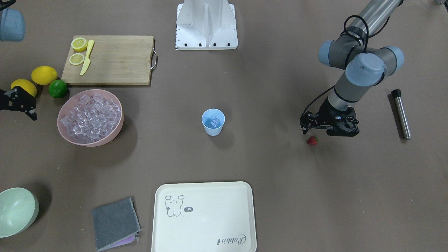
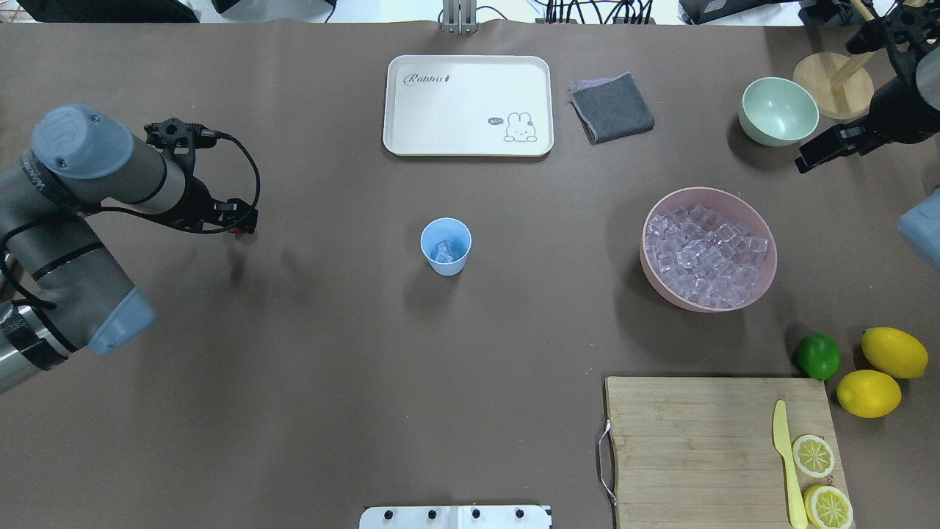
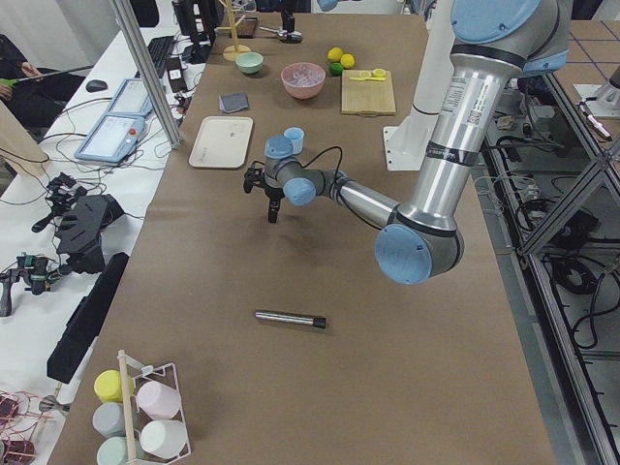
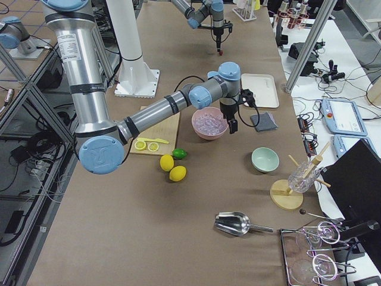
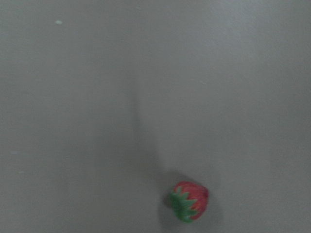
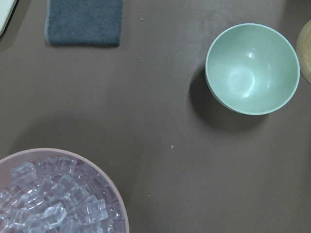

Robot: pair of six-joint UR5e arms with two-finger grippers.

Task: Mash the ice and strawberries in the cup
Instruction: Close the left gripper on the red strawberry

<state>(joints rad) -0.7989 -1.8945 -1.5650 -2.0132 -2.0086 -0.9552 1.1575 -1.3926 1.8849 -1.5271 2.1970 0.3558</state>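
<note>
The light-blue cup stands upright mid-table with a few ice cubes inside. More ice fills the pink bowl. One red strawberry with a green top lies on the table; it appears low in the left wrist view. My left gripper hovers just above and beside the strawberry without touching it, and I cannot tell whether it is open. My right gripper hangs between the pink bowl and the pale green bowl. The state of its fingers is unclear.
A metal muddler rod lies beyond the left arm. A white tray and grey cloth sit on the operators' side. A cutting board holds lemon slices and a yellow knife, with two lemons and a lime beside it.
</note>
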